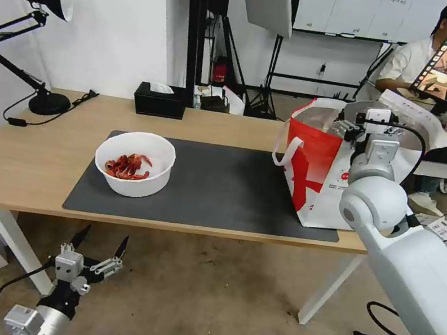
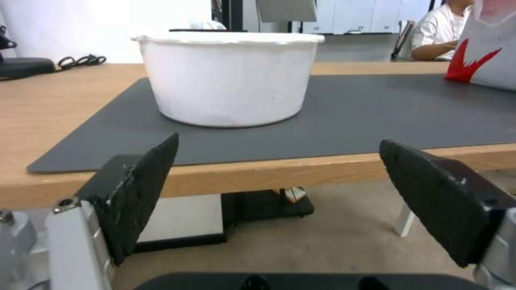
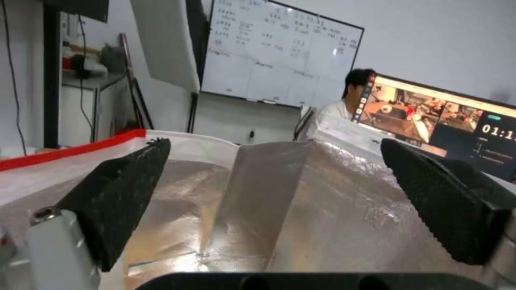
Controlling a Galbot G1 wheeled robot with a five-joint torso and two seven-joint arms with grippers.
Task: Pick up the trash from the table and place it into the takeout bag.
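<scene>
Your right gripper (image 1: 356, 124) is hanging over the mouth of the takeout bag (image 1: 314, 171) at the desk's (image 1: 18, 167) right end, fingers spread with nothing between them. Your left gripper (image 1: 99, 244) is waiting below the desk's front edge, fingers apart and empty. The white bowl of crayfish shells (image 1: 134, 163) is sitting on the grey mat (image 1: 220, 190).
</scene>
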